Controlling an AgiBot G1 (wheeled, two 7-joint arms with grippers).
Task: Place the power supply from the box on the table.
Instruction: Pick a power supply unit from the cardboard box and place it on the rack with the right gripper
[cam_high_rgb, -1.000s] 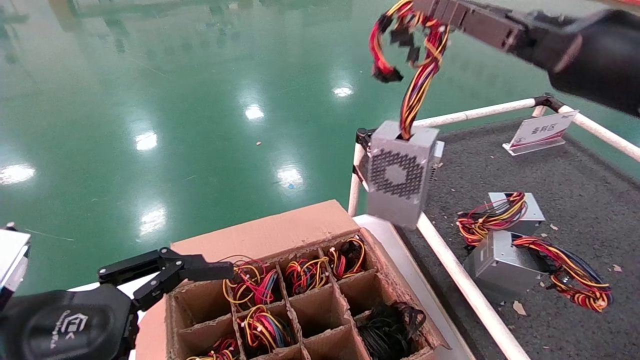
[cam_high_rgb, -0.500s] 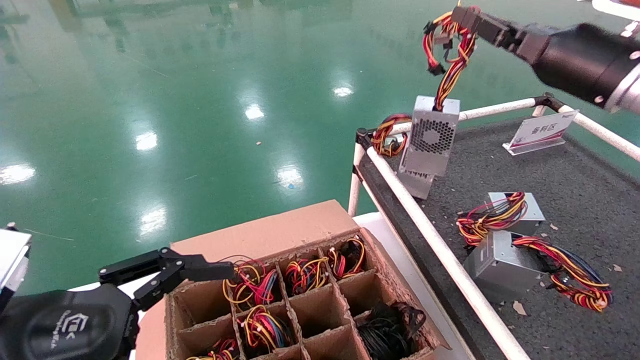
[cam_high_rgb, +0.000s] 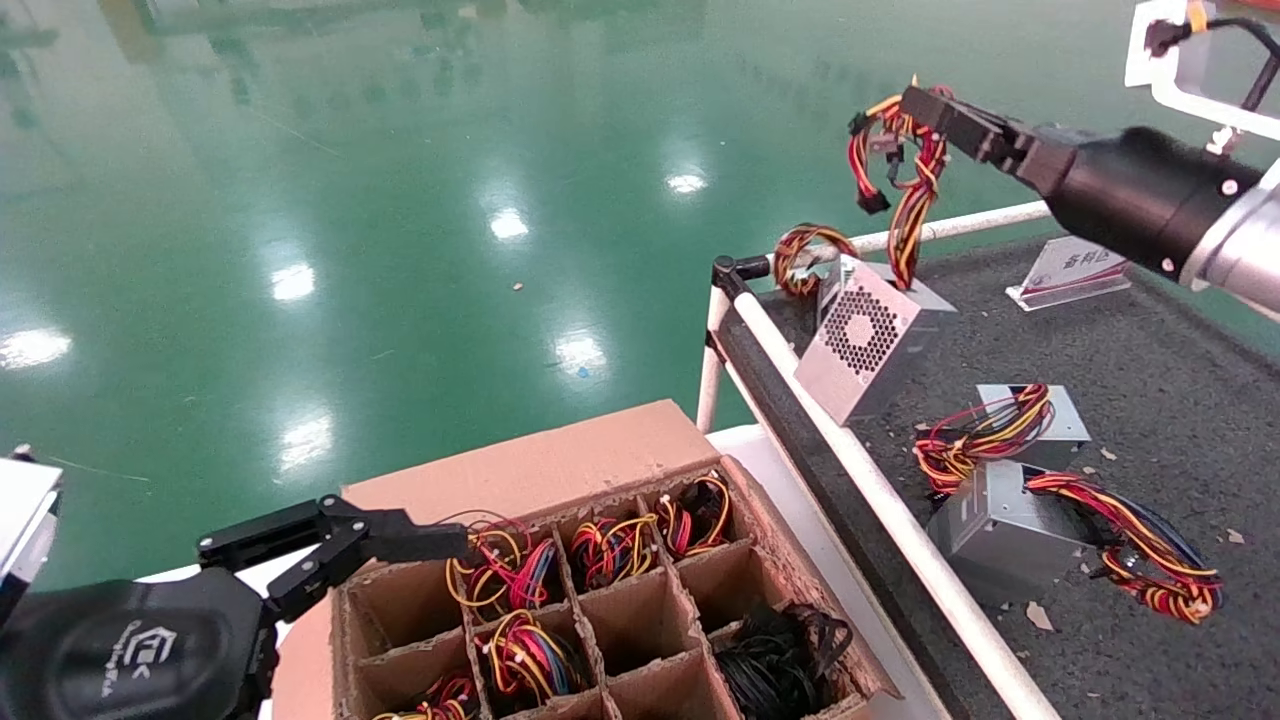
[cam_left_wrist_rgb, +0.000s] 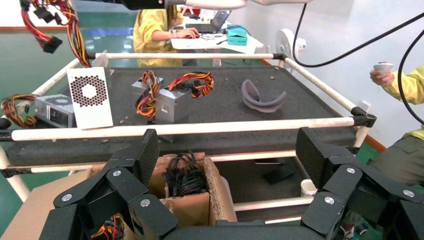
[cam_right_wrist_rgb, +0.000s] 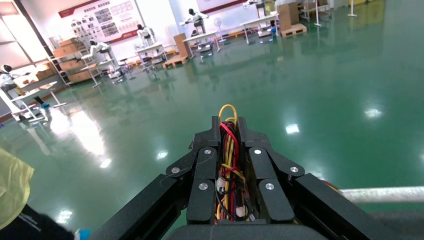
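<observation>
Nearest the robot, the left gripper hangs parked at the box's outer corner, its jaws spread apart and holding nothing; several cells of the box hold more wire bundles, and one holds an all-black cable bundle.

Farther off, the power supply sits tilted against the white rail at the near edge of the table, close to its far corner. Only its lower edge seems to touch the felt, though the contact is hard to confirm from here. It is a small silver box with a round honeycomb grille facing the robot, and its red, yellow and black wires run up from its top face.

Farthest, the right gripper has its jaws clamped on those wires alone, not on the casing. The risks follow from that: if the jaws part now, the leaning box may topple or slide against the rail, and the loose wire loops may snag on the fingers as the arm withdraws, dragging the unit. Three other silver units lie nearby on the felt.
</observation>
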